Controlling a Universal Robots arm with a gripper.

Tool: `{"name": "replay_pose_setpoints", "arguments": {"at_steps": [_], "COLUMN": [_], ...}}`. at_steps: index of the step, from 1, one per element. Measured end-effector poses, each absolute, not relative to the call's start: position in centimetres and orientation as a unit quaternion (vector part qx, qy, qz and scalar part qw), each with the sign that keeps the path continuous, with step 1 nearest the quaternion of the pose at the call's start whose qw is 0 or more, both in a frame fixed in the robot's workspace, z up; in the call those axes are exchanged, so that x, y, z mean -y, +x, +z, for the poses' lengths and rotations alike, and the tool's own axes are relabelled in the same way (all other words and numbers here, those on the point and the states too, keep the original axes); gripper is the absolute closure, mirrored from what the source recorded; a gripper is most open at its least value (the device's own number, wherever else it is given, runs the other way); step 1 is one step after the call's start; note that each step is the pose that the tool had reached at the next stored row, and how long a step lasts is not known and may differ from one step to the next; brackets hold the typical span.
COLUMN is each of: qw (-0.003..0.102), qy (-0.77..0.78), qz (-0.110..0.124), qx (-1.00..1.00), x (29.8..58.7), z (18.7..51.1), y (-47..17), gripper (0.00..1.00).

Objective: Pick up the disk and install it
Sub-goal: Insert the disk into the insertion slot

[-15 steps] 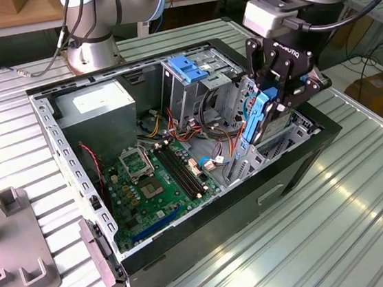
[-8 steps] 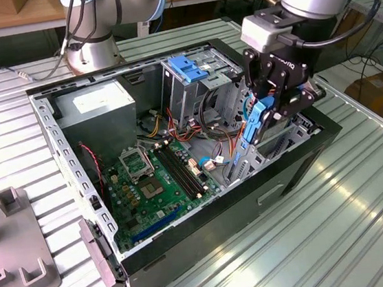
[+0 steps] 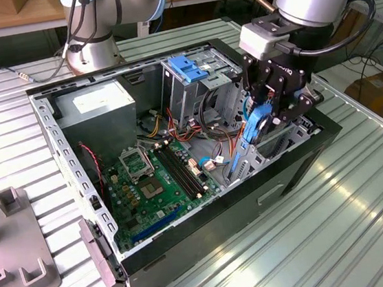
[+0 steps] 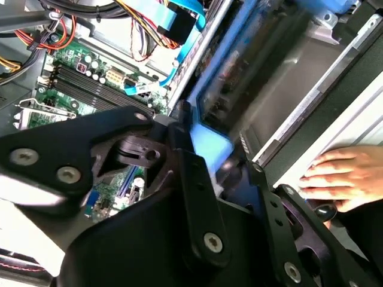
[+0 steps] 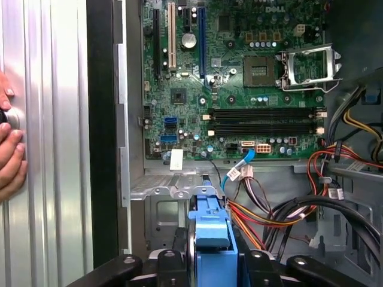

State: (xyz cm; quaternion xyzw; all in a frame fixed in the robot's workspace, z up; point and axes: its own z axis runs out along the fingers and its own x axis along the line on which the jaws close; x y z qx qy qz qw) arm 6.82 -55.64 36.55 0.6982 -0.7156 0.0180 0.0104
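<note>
The disk (image 3: pixel 251 131) stands on edge, steeply tilted, at the centre right of the exterior view, high up at the open top of the computer case (image 3: pixel 298 166) and near its right-hand wall. The gripper (image 3: pixel 268 110) is clamped on it from above; in the first wrist view its blue rail (image 5: pixel 212 236) sits gripped between the black fingers (image 5: pixel 258 266). Left of the disk lies the green motherboard (image 3: pixel 158 182), and further up the frame stands the metal cage with a blue top (image 3: pixel 190 71). A person's hand (image 5: pixel 9 152) lies on the ribbed table (image 3: pixel 353 222) just beside the case
</note>
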Motion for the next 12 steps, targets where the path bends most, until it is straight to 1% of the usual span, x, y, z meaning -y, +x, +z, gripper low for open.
{"name": "replay_pose_setpoints", "arguments": {"at_steps": [2, 5, 6, 8, 9, 10, 11, 12], "qw": [0.011, 0.011, 0.012, 0.012, 0.012, 0.012, 0.013, 0.013], "qy": [0.698, 0.698, 0.698, 0.698, 0.698, 0.698, 0.698, 0.698], "qz": [0.018, 0.019, 0.019, 0.02, 0.02, 0.02, 0.02, 0.02], "qx": [0.716, 0.716, 0.716, 0.716, 0.716, 0.716, 0.716, 0.716], "x": [55.64, 55.64, 55.64, 55.64, 55.64, 55.64, 55.64, 55.64], "z": [36.54, 36.54, 36.54, 36.53, 36.54, 36.54, 36.54, 36.54], "y": [6.82, 6.82, 6.82, 6.82, 6.82, 6.82, 6.82, 6.82], "gripper": [0.49, 0.49, 0.51, 0.64, 0.64, 0.7, 0.76, 0.88]}}
